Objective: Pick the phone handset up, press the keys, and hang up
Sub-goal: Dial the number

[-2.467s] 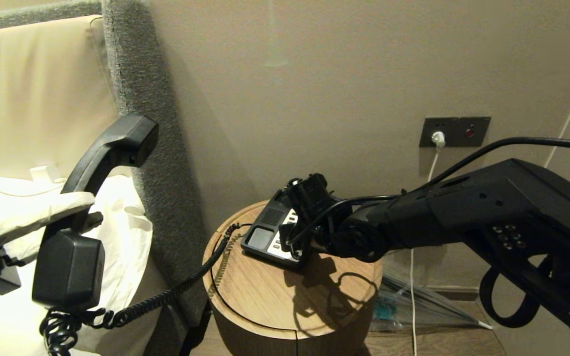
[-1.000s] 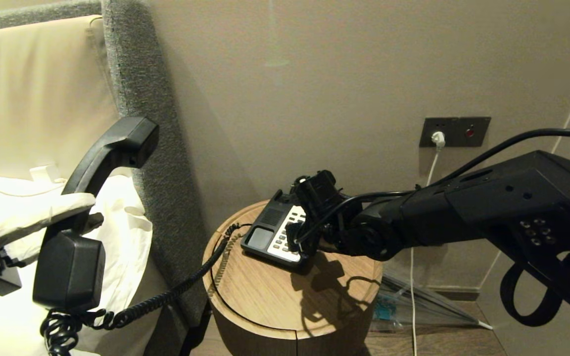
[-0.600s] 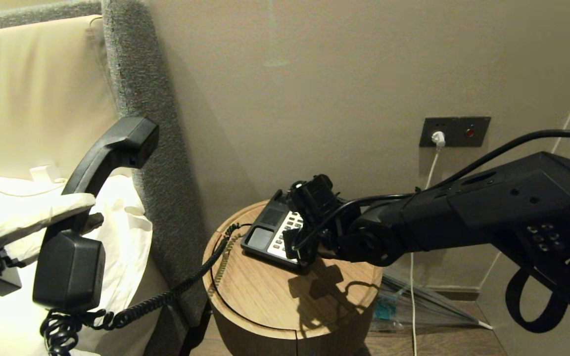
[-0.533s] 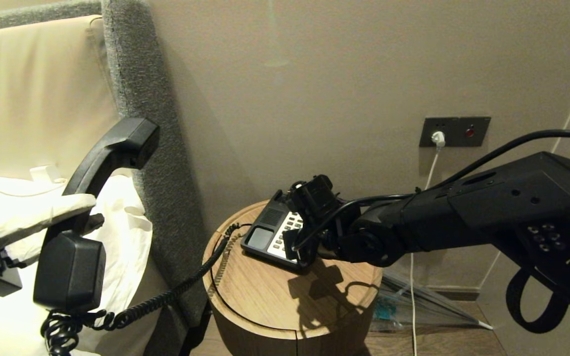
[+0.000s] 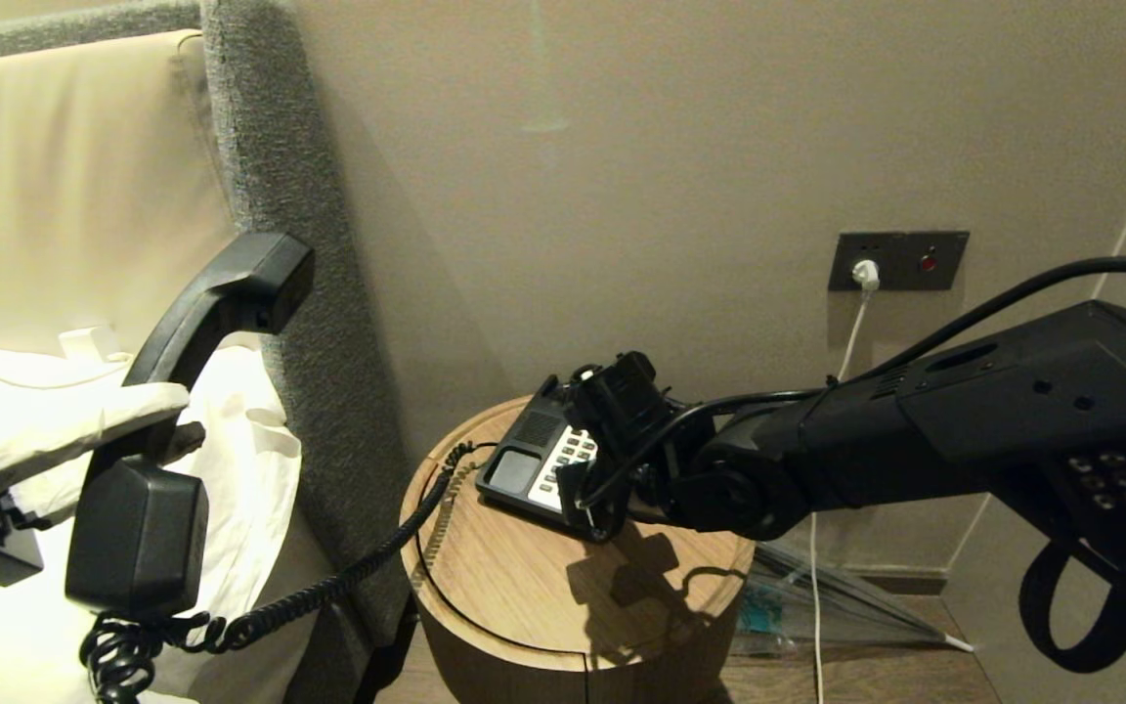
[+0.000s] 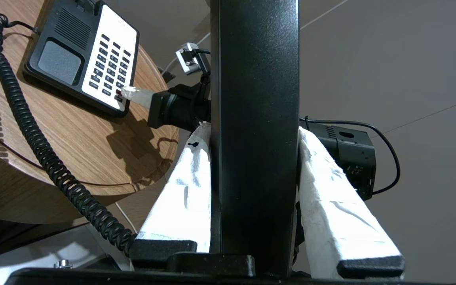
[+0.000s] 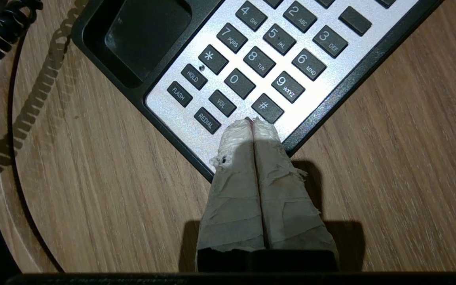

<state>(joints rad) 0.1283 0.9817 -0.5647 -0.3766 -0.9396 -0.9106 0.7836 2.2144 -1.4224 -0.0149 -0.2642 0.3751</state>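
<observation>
My right gripper (image 7: 253, 123), fingers pressed together, has moved across the keypad (image 7: 251, 67), tips at the bottom corner; left gripper (image 6: 251, 166) keeps clamping the phone handset (image 5: 182, 411), so dialing continues.

This looks like a hotel bedroom. A cream padded headboard (image 5: 64, 186) with grey fabric edging and white pillows (image 5: 231, 430) sit beside a round wooden bedside surface (image 5: 524, 587) carrying a black corded desk phone (image 5: 534, 460).
</observation>
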